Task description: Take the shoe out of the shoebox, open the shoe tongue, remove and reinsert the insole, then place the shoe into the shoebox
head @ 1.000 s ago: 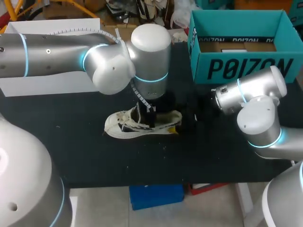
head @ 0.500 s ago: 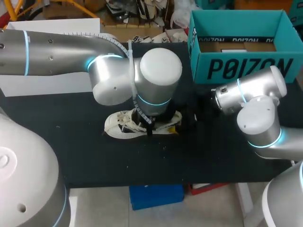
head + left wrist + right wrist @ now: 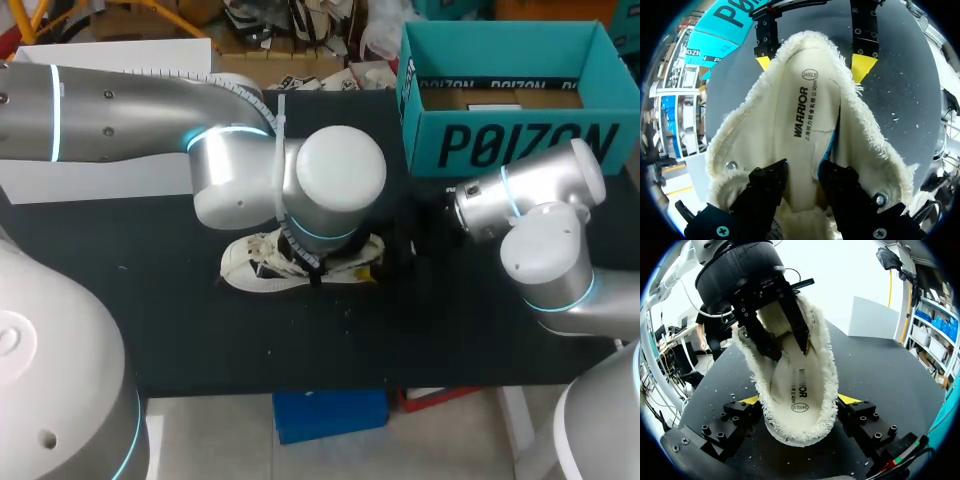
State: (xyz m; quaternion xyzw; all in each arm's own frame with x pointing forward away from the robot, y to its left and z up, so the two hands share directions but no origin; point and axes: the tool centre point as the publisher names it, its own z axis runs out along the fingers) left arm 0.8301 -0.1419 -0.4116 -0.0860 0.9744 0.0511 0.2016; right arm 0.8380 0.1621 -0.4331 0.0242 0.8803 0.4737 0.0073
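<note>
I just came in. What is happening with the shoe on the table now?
The white shoe lies on the black table, out of the teal shoebox. The right gripper holds its heel between its fingers. The left gripper reaches down into the shoe's opening, at the insole, which lies inside the shoe.

Bright overhead light; glare on left arm (image 3: 340, 165); faint shadows on table (image 3: 180, 330)

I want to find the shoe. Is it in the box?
No, the shoe lies on the table, outside the box.
</note>
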